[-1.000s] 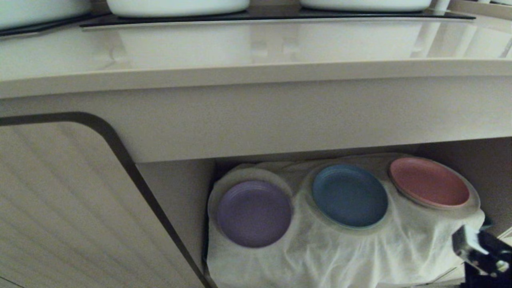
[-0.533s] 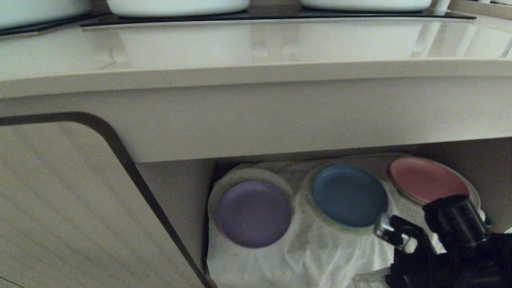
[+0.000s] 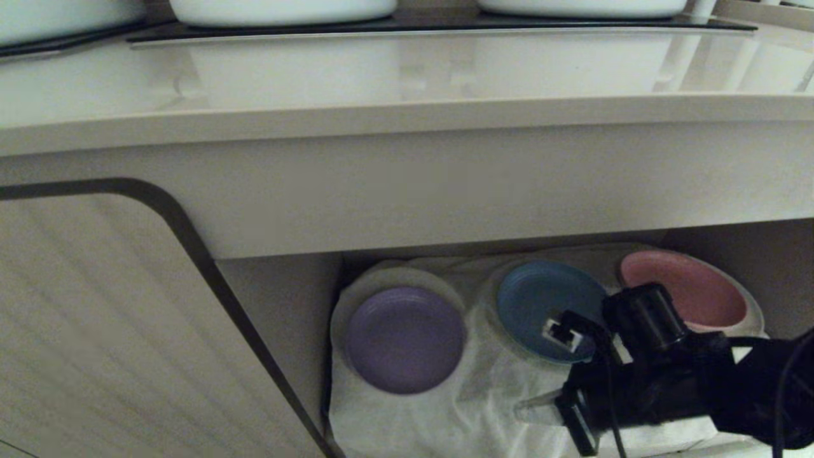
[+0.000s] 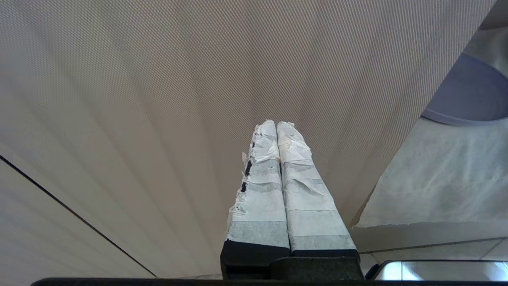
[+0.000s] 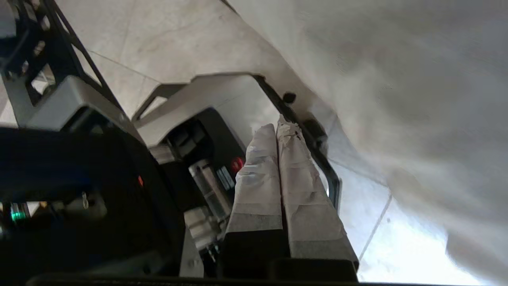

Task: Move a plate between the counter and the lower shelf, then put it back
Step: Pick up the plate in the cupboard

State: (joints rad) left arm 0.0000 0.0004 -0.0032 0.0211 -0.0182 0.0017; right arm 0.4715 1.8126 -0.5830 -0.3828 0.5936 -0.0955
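Observation:
The lilac plate point(image 3: 404, 338) lies flat on the white cloth point(image 3: 470, 407) that drapes the lower shelf point(image 3: 779, 267), at the left of a row of three plates. Above it runs the glossy beige counter point(image 3: 407, 70). My right gripper point(image 3: 531, 408) hangs in front of the shelf, low and to the right of the lilac plate and apart from it. Its taped fingers point(image 5: 258, 167) are shut with nothing between them. My left gripper point(image 4: 276, 124) is shut and empty and faces the cabinet door. The plate point(image 4: 472, 95) edges into its view, off to one side.
A blue plate point(image 3: 534, 299) and a pink plate point(image 3: 699, 289) sit to the right of the lilac one, partly behind my black right arm point(image 3: 668, 381). A ribbed cabinet door point(image 3: 95, 318) closes off the left. White pots point(image 3: 280, 9) stand on the black hob point(image 3: 407, 25).
My right arm has swung down and to the left from the lower right corner, and now crosses in front of the blue and pink plates. The plates have not moved.

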